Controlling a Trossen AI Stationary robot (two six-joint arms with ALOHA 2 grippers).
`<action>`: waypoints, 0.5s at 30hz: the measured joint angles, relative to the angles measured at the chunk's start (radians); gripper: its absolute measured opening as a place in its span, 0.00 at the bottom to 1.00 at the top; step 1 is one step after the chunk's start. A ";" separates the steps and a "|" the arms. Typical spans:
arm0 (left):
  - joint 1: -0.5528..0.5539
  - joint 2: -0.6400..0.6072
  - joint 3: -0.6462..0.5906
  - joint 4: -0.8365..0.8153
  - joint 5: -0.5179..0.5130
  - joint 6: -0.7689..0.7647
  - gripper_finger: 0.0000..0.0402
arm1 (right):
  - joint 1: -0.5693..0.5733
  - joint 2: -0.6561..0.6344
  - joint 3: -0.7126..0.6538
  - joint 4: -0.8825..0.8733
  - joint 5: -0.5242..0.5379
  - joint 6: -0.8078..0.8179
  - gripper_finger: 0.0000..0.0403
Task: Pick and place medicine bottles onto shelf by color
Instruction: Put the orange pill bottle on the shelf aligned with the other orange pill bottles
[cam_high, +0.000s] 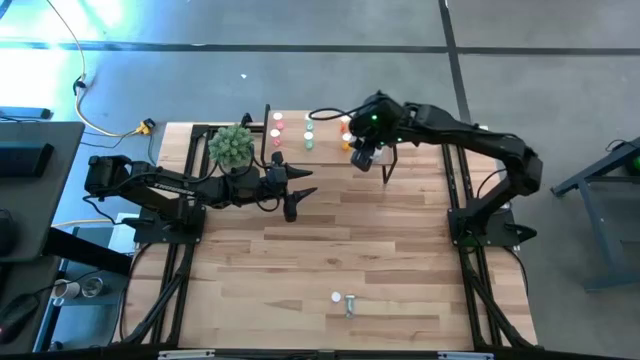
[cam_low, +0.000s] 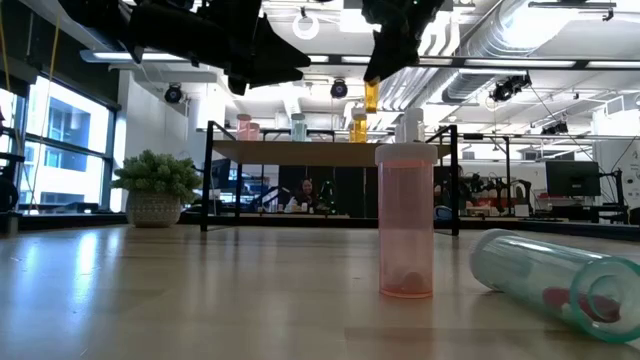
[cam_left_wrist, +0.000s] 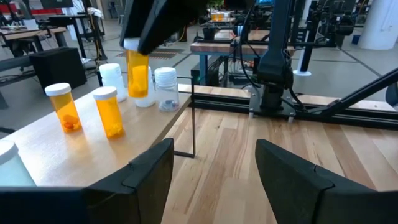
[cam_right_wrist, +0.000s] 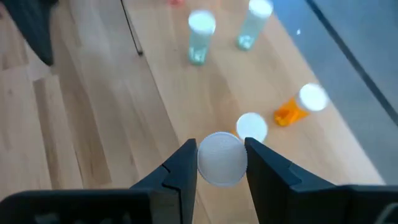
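Right claw (cam_high: 363, 158) hangs over the shelf's (cam_high: 325, 152) three-o'clock end, pinched on an orange bottle (cam_left_wrist: 137, 73) by its white cap, above two orange bottles (cam_left_wrist: 109, 112) already standing there. Left claw (cam_high: 292, 191) waits spread wide over the tabletop (cam_high: 330, 250) at seven o'clock from the shelf, holding nothing. Red and green bottles stand further along the shelf. Judged risk: a crooked descent could knock a standing neighbour, or a release near the edge could tip the bottle off. Two bottles (cam_high: 343, 299) remain near the tabletop's six-o'clock edge.
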 joint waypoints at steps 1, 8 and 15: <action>0.000 0.000 0.000 0.000 0.000 0.000 0.54 | 0.006 0.007 0.000 -0.002 -0.004 0.000 0.26; 0.000 0.000 0.000 -0.001 0.000 0.000 0.53 | 0.055 0.004 -0.079 0.028 -0.024 0.043 0.26; 0.000 0.000 0.000 0.000 0.001 0.000 0.53 | 0.072 -0.021 -0.159 0.089 -0.020 0.072 0.26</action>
